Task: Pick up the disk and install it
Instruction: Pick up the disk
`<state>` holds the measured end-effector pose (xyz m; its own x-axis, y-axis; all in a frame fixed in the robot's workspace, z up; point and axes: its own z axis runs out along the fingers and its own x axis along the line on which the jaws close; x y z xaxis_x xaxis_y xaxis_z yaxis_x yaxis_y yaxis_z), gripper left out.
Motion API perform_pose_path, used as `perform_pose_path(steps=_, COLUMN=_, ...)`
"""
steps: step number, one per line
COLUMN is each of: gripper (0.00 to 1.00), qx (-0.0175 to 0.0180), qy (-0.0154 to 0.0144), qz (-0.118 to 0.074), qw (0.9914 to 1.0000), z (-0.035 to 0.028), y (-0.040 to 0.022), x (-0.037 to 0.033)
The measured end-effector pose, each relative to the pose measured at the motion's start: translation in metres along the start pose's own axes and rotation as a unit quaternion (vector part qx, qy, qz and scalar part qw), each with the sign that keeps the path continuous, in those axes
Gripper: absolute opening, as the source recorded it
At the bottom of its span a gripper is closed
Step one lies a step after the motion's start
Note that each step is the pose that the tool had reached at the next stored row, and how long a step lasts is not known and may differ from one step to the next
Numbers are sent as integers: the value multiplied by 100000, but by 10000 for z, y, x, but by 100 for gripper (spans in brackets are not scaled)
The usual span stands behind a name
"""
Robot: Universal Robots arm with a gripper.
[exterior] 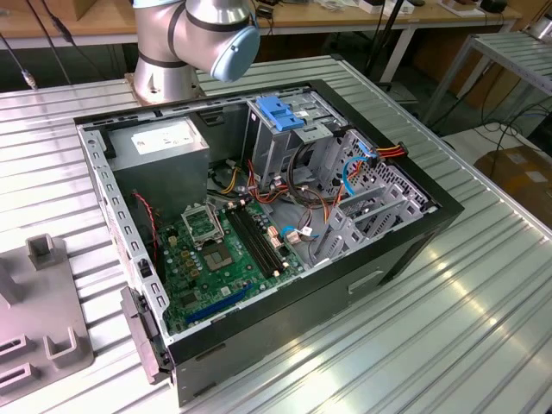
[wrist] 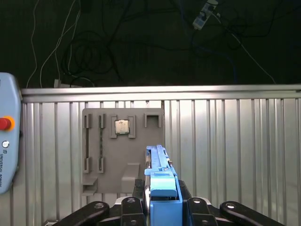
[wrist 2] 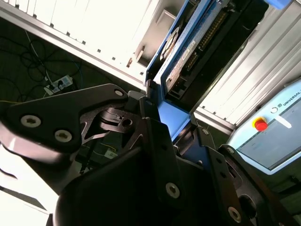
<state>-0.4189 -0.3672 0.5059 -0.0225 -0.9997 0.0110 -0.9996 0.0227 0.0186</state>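
— Far out on the exterior view's left: grey fixture plate [exterior: 52, 315], flat on the slatted metal table [exterior: 483, 293]. Next to it, going right?

— Open computer case [exterior: 259, 332], lying on its side, just beside the plate. Inside, at the end nearer the plate, grey power-supply box [exterior: 159, 147] with a white sticker, and a green motherboard [exterior: 216, 259] on the case floor.

— Farther from the plate?

— Metal drive cage [exterior: 285, 142] with a blue plastic top, upright past the motherboard. Then red and yellow cables [exterior: 392, 153] at the case wall farthest from the plate. Behind the case, base and blue-capped joint of the robot arm [exterior: 198, 34].

— And the disk [wrist: 160, 172]?

— Up in the gripper [wrist: 162, 200], clear of the table, held on edge. Seen in the first wrist view against the fixture plate's edge, narrow blue-railed side toward the camera. Not yet installed.

— Gripper's hold?

— Pressed together on the disk: black fingers [wrist 2: 157, 141] clamped against its flat faces, in both wrist views. Blue rails along the disk's edges in the second wrist view.

— Anything else by the plate?

— Square processor chip [wrist: 122, 126] seated in one of the plate's pockets. Teach pendant [wrist: 7, 141] with a red button, apart from the plate, on the side away from the disk.
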Motion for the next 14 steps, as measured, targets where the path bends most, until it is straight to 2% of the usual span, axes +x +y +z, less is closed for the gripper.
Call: perform_pose_path(steps=14, gripper=37, qx=0, qy=-1, qz=-1, qw=100000, z=-3, y=-170, x=-4)
